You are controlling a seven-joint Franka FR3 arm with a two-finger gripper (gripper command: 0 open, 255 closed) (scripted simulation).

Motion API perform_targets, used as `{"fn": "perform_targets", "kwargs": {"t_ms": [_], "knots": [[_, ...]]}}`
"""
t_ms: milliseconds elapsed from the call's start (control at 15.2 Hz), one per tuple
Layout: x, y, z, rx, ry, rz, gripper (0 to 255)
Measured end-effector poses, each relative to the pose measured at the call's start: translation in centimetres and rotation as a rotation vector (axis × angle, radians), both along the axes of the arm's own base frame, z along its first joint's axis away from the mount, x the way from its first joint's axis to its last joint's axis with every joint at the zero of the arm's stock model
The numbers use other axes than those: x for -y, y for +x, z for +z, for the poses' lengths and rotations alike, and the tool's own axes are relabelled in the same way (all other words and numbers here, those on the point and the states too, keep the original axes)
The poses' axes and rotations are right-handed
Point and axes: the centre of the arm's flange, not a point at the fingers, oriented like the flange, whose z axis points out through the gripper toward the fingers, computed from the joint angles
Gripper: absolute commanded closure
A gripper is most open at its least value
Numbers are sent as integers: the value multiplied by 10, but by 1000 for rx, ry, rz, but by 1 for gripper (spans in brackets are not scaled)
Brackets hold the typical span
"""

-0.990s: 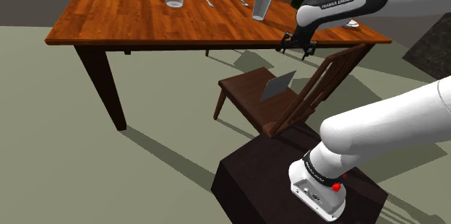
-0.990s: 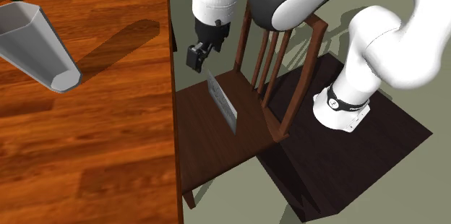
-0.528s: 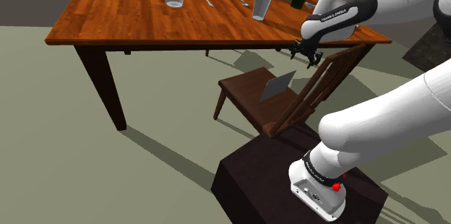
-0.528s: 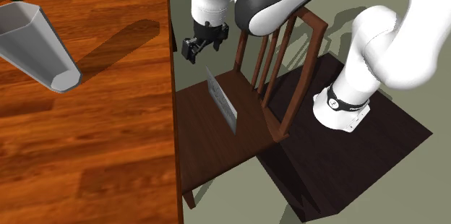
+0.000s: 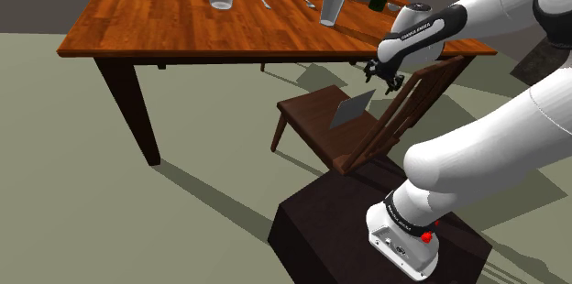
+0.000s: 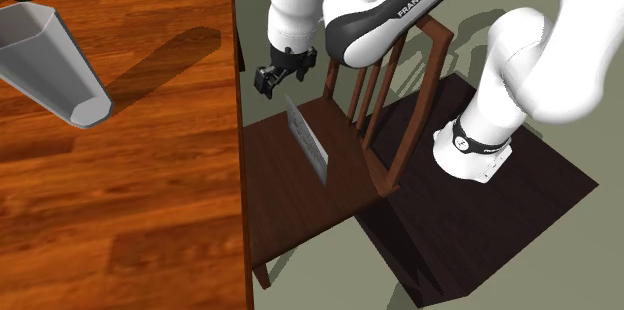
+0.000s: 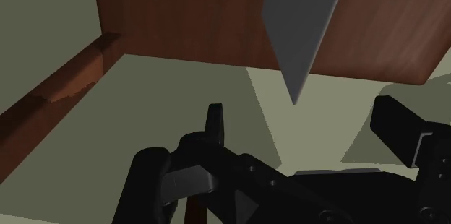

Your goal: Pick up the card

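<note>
Approach stage | all-black 2-finger gripper (image 6: 282, 75), fingers (image 7: 215, 120) wide apart, empty, above thin grey rectangular card (image 6: 308, 138) standing on dark wooden chair (image 6: 290, 198) | left: descend, clasp, lift

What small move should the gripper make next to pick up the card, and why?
Probably ease the gripper down onto the grey card standing on edge on the chair seat: its fingers are open and the card's upper corner lies ahead between them, untouched.

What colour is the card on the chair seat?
The card is plain grey; the wrist view shows it best.
</note>
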Motion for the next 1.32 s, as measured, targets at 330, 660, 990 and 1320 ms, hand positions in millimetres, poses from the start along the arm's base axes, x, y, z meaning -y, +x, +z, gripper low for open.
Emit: {"fn": "perform_targets", "kwargs": {"t_ms": [330, 660, 990, 1320], "knots": [[0, 1, -2, 1, 0, 0, 255], [0, 1, -2, 1, -1, 0, 255], [0, 2, 19, 1, 0, 0, 255], [0, 1, 46, 1, 0, 0, 255]]}}
